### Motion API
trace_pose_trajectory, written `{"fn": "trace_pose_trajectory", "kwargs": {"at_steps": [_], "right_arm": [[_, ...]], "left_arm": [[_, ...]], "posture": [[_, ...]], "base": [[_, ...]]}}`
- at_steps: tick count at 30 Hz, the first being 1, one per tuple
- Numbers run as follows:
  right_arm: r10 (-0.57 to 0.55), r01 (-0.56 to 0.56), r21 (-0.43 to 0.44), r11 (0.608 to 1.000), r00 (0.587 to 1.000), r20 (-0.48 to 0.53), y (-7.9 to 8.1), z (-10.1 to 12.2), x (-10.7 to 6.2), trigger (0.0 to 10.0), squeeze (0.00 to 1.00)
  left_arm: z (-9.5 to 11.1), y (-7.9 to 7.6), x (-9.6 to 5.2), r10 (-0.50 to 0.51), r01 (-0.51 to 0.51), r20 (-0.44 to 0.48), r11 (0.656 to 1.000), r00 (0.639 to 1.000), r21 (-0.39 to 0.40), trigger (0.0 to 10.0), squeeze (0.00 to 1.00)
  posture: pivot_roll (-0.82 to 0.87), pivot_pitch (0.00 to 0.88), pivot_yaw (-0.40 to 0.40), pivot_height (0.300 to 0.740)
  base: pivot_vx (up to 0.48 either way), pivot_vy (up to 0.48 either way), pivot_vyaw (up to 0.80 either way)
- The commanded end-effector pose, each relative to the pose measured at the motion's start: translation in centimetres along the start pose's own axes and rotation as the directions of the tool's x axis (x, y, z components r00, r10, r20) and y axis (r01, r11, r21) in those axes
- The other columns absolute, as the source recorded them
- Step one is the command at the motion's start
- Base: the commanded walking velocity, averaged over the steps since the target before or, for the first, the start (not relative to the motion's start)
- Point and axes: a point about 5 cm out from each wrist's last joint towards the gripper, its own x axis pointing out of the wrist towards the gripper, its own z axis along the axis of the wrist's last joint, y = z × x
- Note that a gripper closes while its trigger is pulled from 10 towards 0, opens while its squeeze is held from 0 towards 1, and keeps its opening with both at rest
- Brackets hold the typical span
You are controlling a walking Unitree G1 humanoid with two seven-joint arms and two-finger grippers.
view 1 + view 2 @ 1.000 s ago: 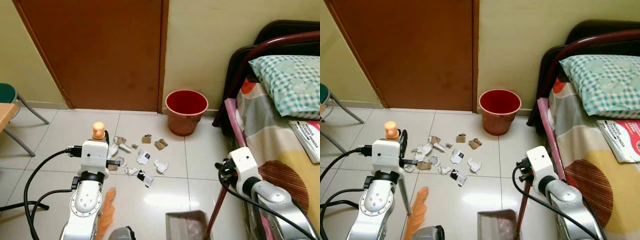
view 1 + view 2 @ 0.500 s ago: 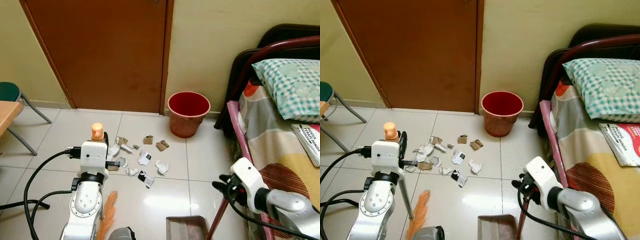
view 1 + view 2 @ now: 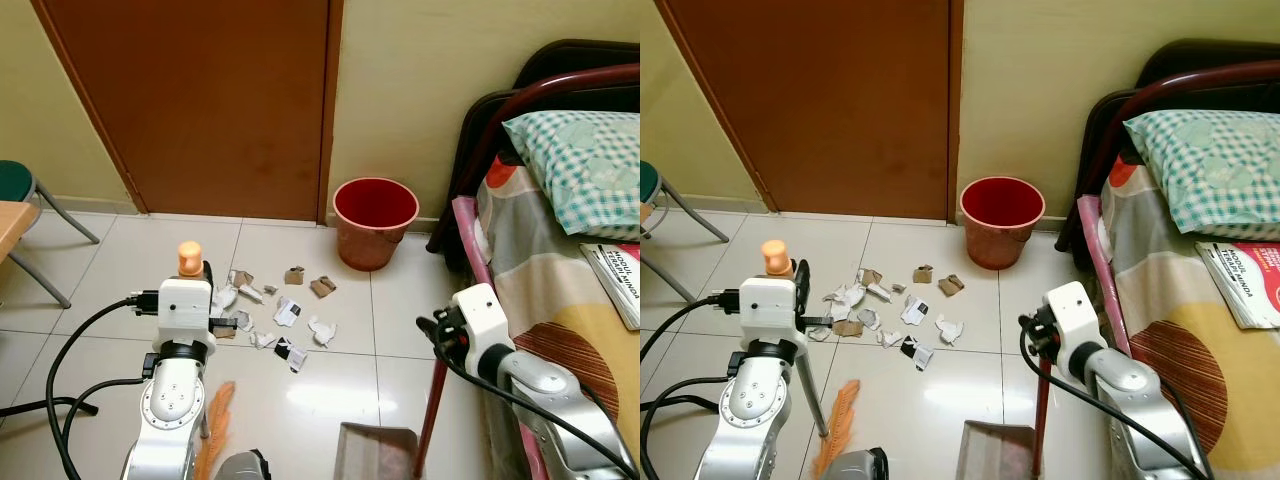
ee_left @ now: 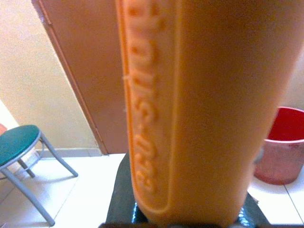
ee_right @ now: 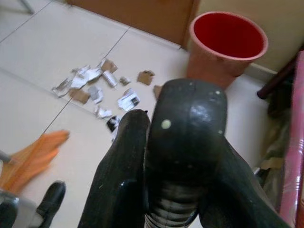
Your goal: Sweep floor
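Torn paper and cardboard scraps [image 3: 278, 318] lie scattered on the white tiles in front of a red bucket [image 3: 375, 220]. My left gripper [image 3: 206, 282] is shut on the orange broom handle [image 4: 190, 109], which stands upright with its orange bristles [image 3: 214, 432] on the floor near my body. My right gripper [image 3: 441, 335] is shut on the black top [image 5: 185, 118] of the dustpan's red pole [image 3: 431, 412]. The brown dustpan [image 3: 378, 452] rests on the floor at the bottom edge, short of the scraps.
A brown door [image 3: 210, 100] stands shut behind the litter. A bed with a red frame [image 3: 470, 250], a checked pillow [image 3: 580, 165] and a magazine [image 3: 615, 275] borders the right side. At the left are a green stool [image 3: 20, 190] and a table corner [image 3: 8, 225]. Black cables [image 3: 60, 380] trail beside my left arm.
My right arm dipped low half a second ago and has come back up with the pole, which now stands more upright. The left arm and broom handle have shifted a little to the left; the scraps have stayed put.
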Motion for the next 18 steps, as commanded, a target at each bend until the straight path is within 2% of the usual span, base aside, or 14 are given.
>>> {"fn": "trace_pose_trajectory", "kwargs": {"at_steps": [1,2,3,4,5,6,7,12,18], "right_arm": [[-0.066,0.067,-0.038,0.997,0.998,0.020,-0.5,-0.2,-0.2,0.0,0.00],[-0.072,0.073,-0.055,0.996,0.997,0.023,-0.4,-0.2,-0.2,0.0,0.00],[-0.065,0.067,-0.066,0.996,0.997,0.031,-0.2,-0.3,-0.2,1.9,0.00],[-0.057,0.060,-0.070,0.996,0.998,0.037,0.0,-0.3,-0.2,1.9,0.00],[-0.050,0.053,-0.066,0.996,0.998,0.042,0.2,-0.3,-0.2,1.0,0.00],[-0.043,0.046,-0.064,0.997,0.998,0.050,0.3,-0.2,-0.2,3.5,0.00],[-0.048,0.052,-0.068,0.996,0.997,0.057,0.3,-0.2,-0.1,10.0,0.00],[-0.100,0.102,-0.001,0.995,0.984,0.144,0.4,0.5,0.5,10.0,0.00],[-0.100,0.103,-0.008,0.995,0.979,0.179,1.3,0.8,1.2,10.0,0.00]], "left_arm": [[-0.1,0.1,0.2,0.001,-0.001,-0.005,1.000,1.000,0.000,10.0,0.00],[-0.1,0.1,0.2,0.002,-0.002,-0.006,1.000,1.000,0.002,10.0,0.00],[-0.2,0.0,0.2,0.000,0.000,-0.008,1.000,1.000,-0.001,10.0,0.00],[-0.2,-0.1,0.2,-0.002,0.002,-0.009,1.000,1.000,-0.003,10.0,0.00],[-0.2,-0.3,0.2,-0.002,0.002,-0.010,1.000,1.000,-0.005,10.0,0.00],[-0.2,-0.3,0.2,0.000,0.000,-0.009,1.000,1.000,0.000,10.0,0.00],[-0.2,-0.4,0.3,0.003,-0.003,-0.007,1.000,1.000,0.003,10.0,0.00],[-0.2,-0.4,0.4,0.027,-0.027,0.009,1.000,1.000,0.016,10.0,0.00],[-0.4,-0.1,0.6,0.038,-0.038,0.006,0.999,0.999,0.011,10.0,0.00]], "posture": [[0.01,0.058,0.007,0.740],[0.00,0.056,0.008,0.740],[0.00,0.052,0.005,0.740],[0.00,0.052,0.005,0.740],[0.00,0.052,0.005,0.740],[0.00,0.052,0.005,0.740],[0.00,0.038,-0.006,0.740],[0.00,0.033,-0.017,0.740],[0.00,0.028,-0.009,0.740]], "base": [[0.000,0.000,0.00],[0.000,0.000,0.00],[0.000,0.000,0.00],[0.000,0.000,0.00],[0.000,0.000,0.00],[0.000,0.000,0.00],[0.000,0.000,0.00],[0.000,0.000,0.00],[0.000,0.000,0.00]]}}
